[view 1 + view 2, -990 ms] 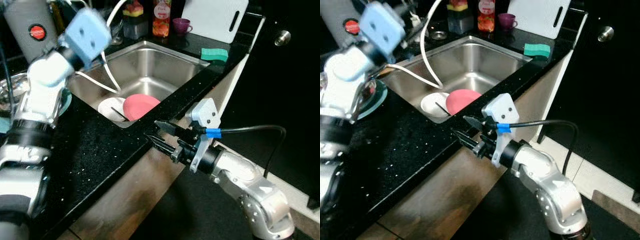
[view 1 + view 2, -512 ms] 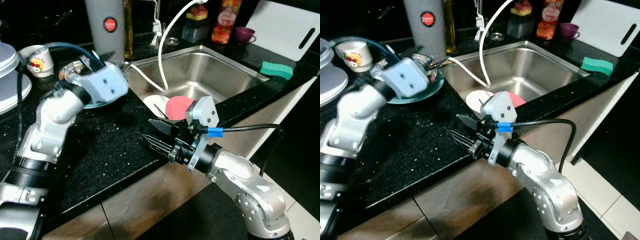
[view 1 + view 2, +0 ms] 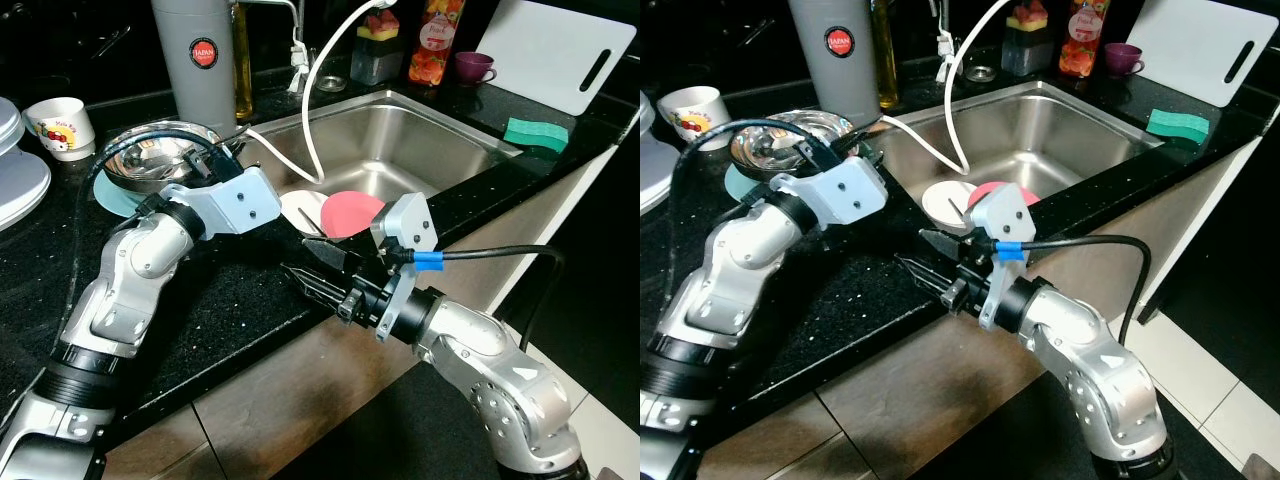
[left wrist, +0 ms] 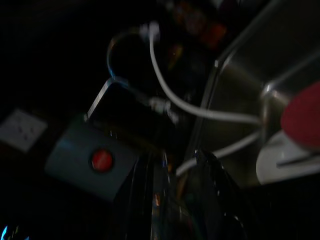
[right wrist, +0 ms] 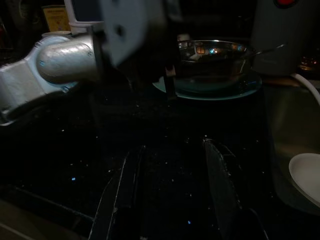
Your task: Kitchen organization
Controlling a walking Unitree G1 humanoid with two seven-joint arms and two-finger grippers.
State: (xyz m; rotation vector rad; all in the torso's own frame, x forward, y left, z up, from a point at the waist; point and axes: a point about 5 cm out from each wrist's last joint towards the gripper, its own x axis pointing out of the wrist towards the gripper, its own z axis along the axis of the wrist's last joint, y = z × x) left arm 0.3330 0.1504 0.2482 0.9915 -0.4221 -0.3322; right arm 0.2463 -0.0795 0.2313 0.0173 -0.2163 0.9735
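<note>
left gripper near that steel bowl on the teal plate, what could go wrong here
The left gripper sits at the rim of the steel bowl, which rests loosely on the teal plate; a nudge could slide either. The white hose drapes close by and could snag. The right gripper, open at the counter edge, could bump it.

Far right on the black speckled counter [image 3: 230, 290]: white cutting board [image 3: 555, 50] propped upright, purple cup [image 3: 472, 66] just left of it, red-labelled bottle [image 3: 427, 45] further left. Green sponge [image 3: 535, 131] nearer, at the counter's right edge. Far left: tall grey canister [image 3: 195, 55] with red badge, printed white mug [image 3: 60, 122] well left of it.
</note>
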